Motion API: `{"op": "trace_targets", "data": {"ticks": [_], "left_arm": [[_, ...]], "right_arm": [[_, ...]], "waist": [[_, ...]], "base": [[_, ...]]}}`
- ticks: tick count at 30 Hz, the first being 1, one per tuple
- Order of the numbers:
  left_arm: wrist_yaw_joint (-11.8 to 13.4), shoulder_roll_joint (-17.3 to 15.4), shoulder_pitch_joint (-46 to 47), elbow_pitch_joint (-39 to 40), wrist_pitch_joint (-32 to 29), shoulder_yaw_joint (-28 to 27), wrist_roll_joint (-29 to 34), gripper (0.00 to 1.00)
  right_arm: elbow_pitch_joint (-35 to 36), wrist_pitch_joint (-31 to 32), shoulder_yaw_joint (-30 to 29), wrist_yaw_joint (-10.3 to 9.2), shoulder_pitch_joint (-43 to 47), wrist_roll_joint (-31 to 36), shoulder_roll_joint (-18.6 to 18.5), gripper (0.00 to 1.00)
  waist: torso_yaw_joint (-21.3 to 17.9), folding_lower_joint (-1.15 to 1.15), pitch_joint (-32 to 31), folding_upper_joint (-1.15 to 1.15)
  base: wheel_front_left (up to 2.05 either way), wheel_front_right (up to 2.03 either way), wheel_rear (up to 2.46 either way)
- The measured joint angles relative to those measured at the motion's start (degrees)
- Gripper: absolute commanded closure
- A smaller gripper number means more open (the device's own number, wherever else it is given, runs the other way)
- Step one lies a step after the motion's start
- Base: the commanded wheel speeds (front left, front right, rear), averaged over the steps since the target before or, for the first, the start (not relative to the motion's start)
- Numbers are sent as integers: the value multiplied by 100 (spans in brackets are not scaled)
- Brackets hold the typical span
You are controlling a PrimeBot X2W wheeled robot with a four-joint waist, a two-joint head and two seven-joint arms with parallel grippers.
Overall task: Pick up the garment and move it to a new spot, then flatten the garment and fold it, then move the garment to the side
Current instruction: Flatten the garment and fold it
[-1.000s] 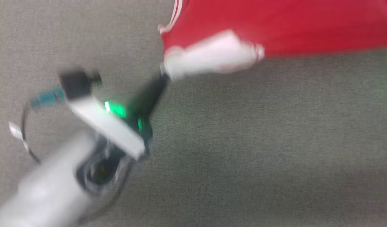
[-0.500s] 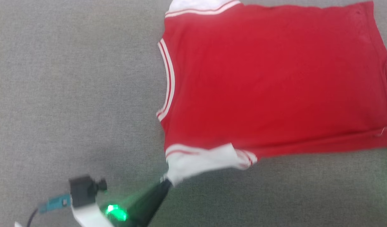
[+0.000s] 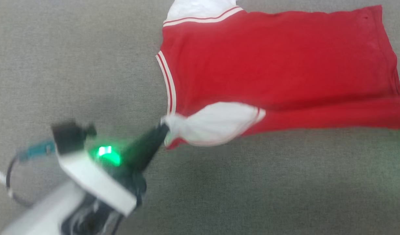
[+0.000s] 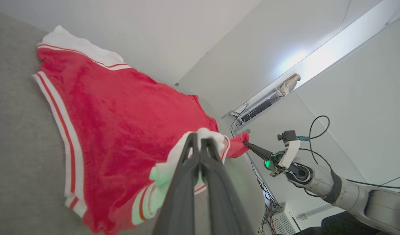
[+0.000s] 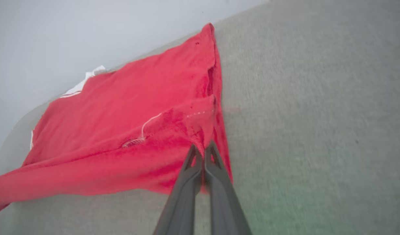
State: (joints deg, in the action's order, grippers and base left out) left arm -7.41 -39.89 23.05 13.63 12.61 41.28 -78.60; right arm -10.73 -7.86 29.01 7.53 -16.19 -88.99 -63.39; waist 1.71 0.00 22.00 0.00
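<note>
Head view: grey woven counter [image 3: 252, 195] lies nearest, then the left jaws, clamped on the soft white sleeve [image 3: 219, 122] of the red garment [image 3: 268, 58], holding its near edge raised. Right jaws pinch the red hem corner [image 5: 200, 130]; beyond, the garment's body lies flat.

Grey felt surface [image 3: 252, 182], pale wall [image 4: 154, 32] behind

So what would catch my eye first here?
The big red jersey, spread on the grey cloth surface, comes first. At its near edge the left arm's fingers, a green light glowing at their base, pinch its white sleeve, and the right arm's fingers pinch a red corner.
</note>
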Motion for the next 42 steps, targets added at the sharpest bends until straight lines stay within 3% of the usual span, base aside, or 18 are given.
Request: {"op": "trace_targets", "data": {"ticks": [10,16,23,24,25,26,27,28,29,34,37,39,42], "left_arm": [[1,647,1738,-1959,-242,29,-293,100],[0,1010,2186,-2963,-111,250,-243,100],[-1,1118,2535,-3808,-93,667,-96,100],[-1,1116,2576,-3886,-100,748,-25,80],[-2,1107,2635,-3976,-99,860,74,51],[-2,1089,2681,-4046,-98,946,149,51],[-1,1056,2723,-4108,-92,1020,171,22],[-1,1002,2770,-4176,-88,1080,229,11],[-1,924,2834,-4272,-90,1170,386,0],[0,509,3231,-4310,-481,1651,877,0],[2,310,3391,-4083,-1014,1722,770,0],[149,267,3418,-3816,-1664,1915,693,0],[581,240,3417,-3390,-2751,2132,303,0]], "right_arm": [[-942,624,209,-1,-1607,571,814,100],[-1336,693,363,-5,-1974,837,1150,100],[-1551,662,580,-5,-2179,1110,1334,100],[-1552,657,626,-5,-2186,1185,1344,92],[-1555,614,666,-5,-2189,1277,1349,59],[-1559,559,690,-5,-2189,1330,1350,59],[-1564,523,705,-5,-2187,1352,1344,23],[-1560,463,711,-5,-2186,1368,1339,0],[-1556,413,719,-5,-2179,1395,1330,0],[-1505,221,738,-5,-1996,1499,1217,0],[-1464,112,659,-5,-1861,1483,1155,0],[-1430,68,600,-5,-1789,1439,1099,0],[-1382,26,532,-5,-1708,1426,1072,0]], "waist": [[-56,0,334,0],[-75,0,584,0],[-110,0,664,0],[-112,0,643,0],[-111,0,613,0],[-108,0,576,0],[-101,0,533,0],[-92,0,483,0],[-82,0,429,0],[-17,0,83,0],[33,0,-134,0],[69,0,-256,0],[111,0,-357,0]], "base": [[0,0,0],[0,0,0],[0,0,0],[0,0,0],[0,0,0],[0,0,0],[0,0,0],[0,0,0],[0,0,0],[0,0,0],[0,0,0],[0,0,0],[0,0,0]]}}
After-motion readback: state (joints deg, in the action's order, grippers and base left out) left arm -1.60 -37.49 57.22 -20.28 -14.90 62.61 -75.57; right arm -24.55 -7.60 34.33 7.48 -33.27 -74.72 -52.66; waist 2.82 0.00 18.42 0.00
